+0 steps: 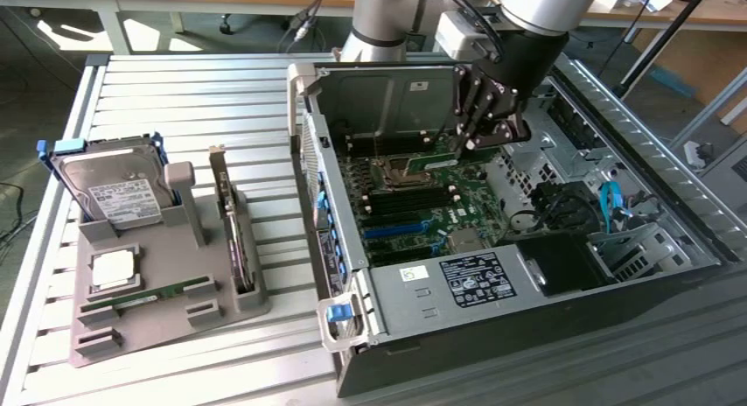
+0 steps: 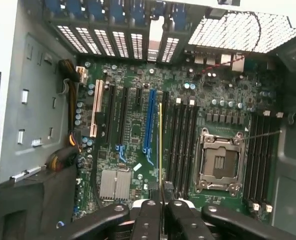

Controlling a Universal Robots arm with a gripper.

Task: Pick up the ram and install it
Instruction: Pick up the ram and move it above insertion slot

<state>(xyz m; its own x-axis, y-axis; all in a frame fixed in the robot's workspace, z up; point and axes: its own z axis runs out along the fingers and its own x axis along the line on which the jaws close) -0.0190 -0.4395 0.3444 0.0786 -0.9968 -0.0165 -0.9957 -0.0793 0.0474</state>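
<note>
Gripper [image 2: 160, 202] clamped on ram [image 2: 160, 145], thin green stick seen edge-on. Ram held over motherboard [image 2: 133, 125] inside open computer case [image 1: 386, 91] on bench [image 1: 175, 91], between blue slot [image 2: 148, 120] and black memory slots [image 2: 180, 140], near processor socket [image 2: 220, 162].

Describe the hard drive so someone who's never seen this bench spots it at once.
Beside the open computer case, toward the exterior view's left, sits a grey tray. At its far end stands the hard drive: upright, silver, white-labelled, blue-railed, unlike the flat chip nearby.
</note>
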